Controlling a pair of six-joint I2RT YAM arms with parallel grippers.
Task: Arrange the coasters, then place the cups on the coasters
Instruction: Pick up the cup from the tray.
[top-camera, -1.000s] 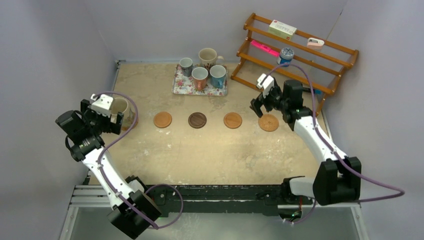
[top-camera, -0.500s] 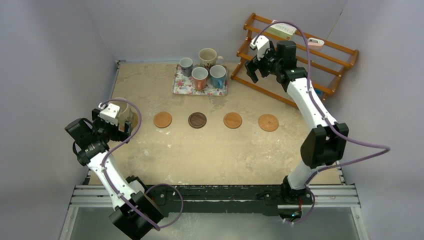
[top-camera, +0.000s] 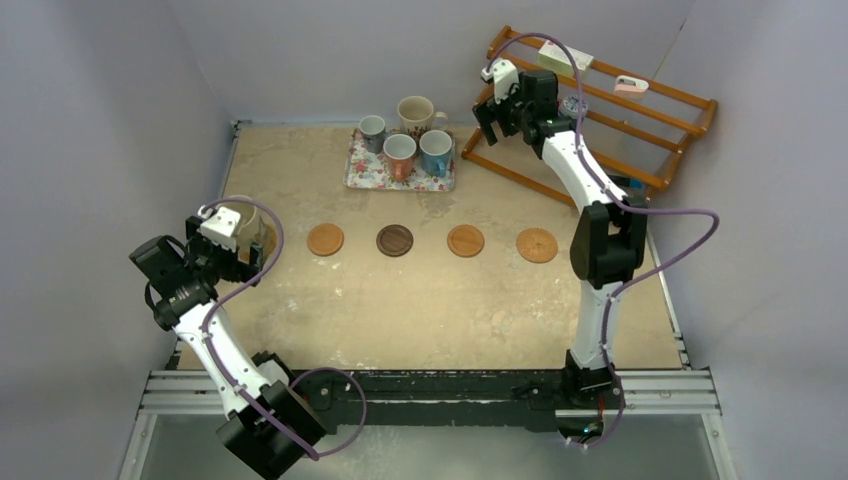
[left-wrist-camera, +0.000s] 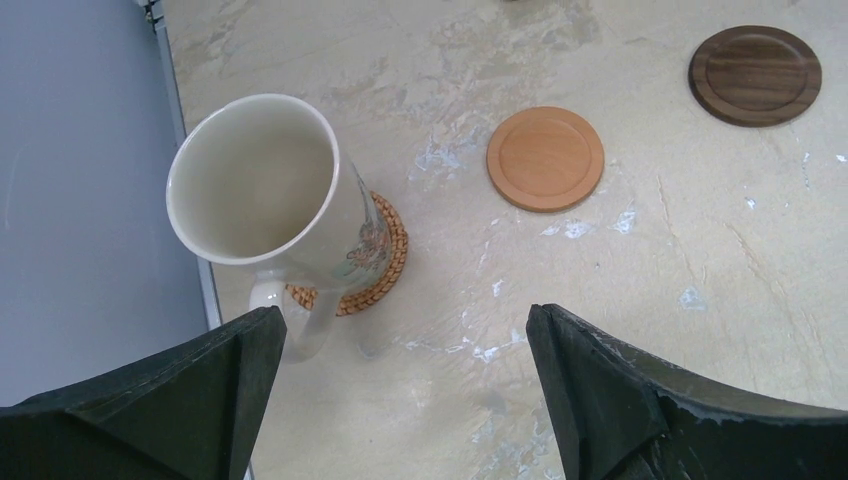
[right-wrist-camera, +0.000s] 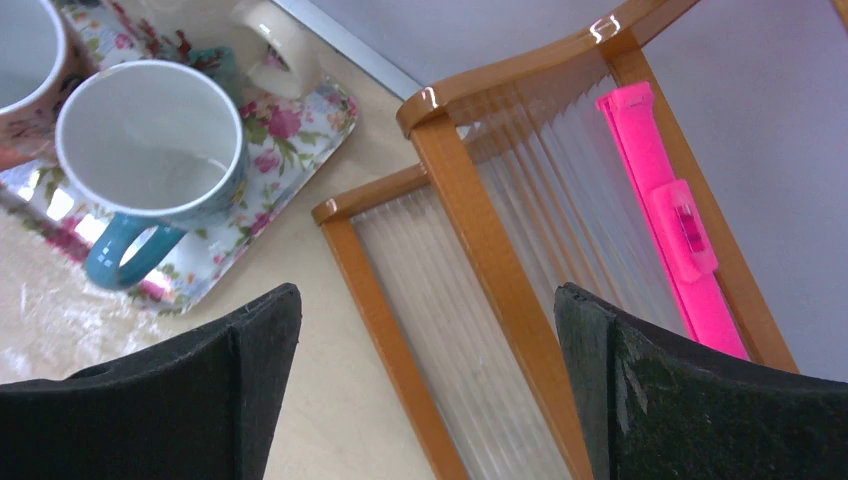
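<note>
The table (top-camera: 420, 300) is a pale, scuffed surface walled in by plain grey panels. At its far right corner stands a wooden rack (right-wrist-camera: 480, 230) with stepped rails.

The right arm reaches far across to the rack's left end. The right gripper (right-wrist-camera: 425, 295) hangs in the air between the rack and the tray, its fingers spread wide with nothing between them. The left arm is bent low at the table's left edge. The left gripper (left-wrist-camera: 400, 320) is also spread wide and holds nothing, sitting just on the near side of a mug without touching it.

A floral tray (top-camera: 365, 175) lies at the back of the table, left of the rack. On it stand four mugs, close together: a large cream mug (top-camera: 415, 113), a red-orange mug (top-camera: 399, 152), a light blue mug (top-camera: 435, 148) and a small grey-blue mug (top-camera: 372, 127).

A fifth mug, tall and cream (left-wrist-camera: 260, 190), stands upright on a woven coaster (left-wrist-camera: 385, 265) at the left edge, its handle towards the left gripper.

To its right four bare coasters lie in a row across the middle of the table, well apart: a tan coaster (top-camera: 325, 239), a dark brown coaster (top-camera: 394, 240), a second tan coaster (top-camera: 465, 240) and a third tan coaster (top-camera: 537, 245).

A pink clip (right-wrist-camera: 665, 210) lies on a rack rail.
</note>
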